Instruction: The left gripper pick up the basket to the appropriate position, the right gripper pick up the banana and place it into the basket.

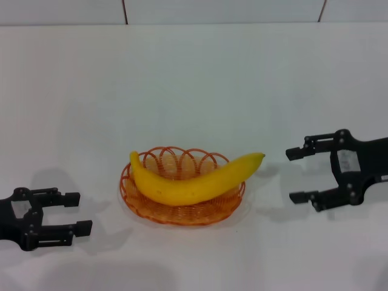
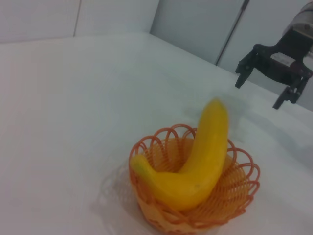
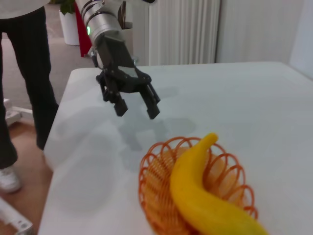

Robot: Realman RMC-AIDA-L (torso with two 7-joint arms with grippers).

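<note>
The banana [image 1: 193, 180] lies in the basket [image 1: 182, 209] on the tabletop [image 1: 194, 85], its ends overhanging the rim. My left end effector [image 1: 76, 213] and right end effector [image 1: 295, 174] flank it, both wide and empty.

You lose banana [image 3: 210, 196] end at right wrist view's edge; basket [image 1: 182, 209] floor mostly hidden beneath it; left gripper [image 1: 76, 213] arm cropped.

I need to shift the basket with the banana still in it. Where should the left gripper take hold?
Probably the looped rim of the basket on the side facing the left gripper, coming in low from the robot's left. The banana overhangs the opposite rim, and that near edge is exposed.
</note>
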